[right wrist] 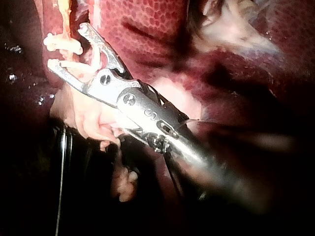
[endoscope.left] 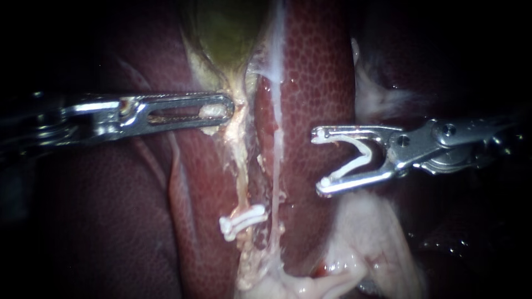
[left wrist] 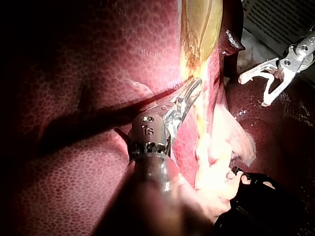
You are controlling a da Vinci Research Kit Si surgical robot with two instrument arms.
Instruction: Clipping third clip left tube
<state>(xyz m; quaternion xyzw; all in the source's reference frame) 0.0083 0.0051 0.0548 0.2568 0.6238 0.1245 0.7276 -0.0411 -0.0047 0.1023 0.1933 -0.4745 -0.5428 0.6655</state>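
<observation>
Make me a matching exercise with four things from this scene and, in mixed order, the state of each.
1 left instrument
2 right instrument
3 closed clip
4 gallbladder

A greenish-yellow
B jaws grip an open clip
C sits across a tube
D jaws shut on the gallbladder's lower end

Pairs: 1-D, 2-B, 3-C, 4-A.

I am reaching my left slender steel instrument (endoscope.left: 224, 108) in level from the left, its slotted pincer clamping flat on pale stringy tissue (endoscope.left: 212, 111). My right steel instrument (endoscope.left: 320, 160) is holding its pincer's jaws splayed, both cradling a white V-shaped plastic clip (endoscope.left: 367, 152).
</observation>
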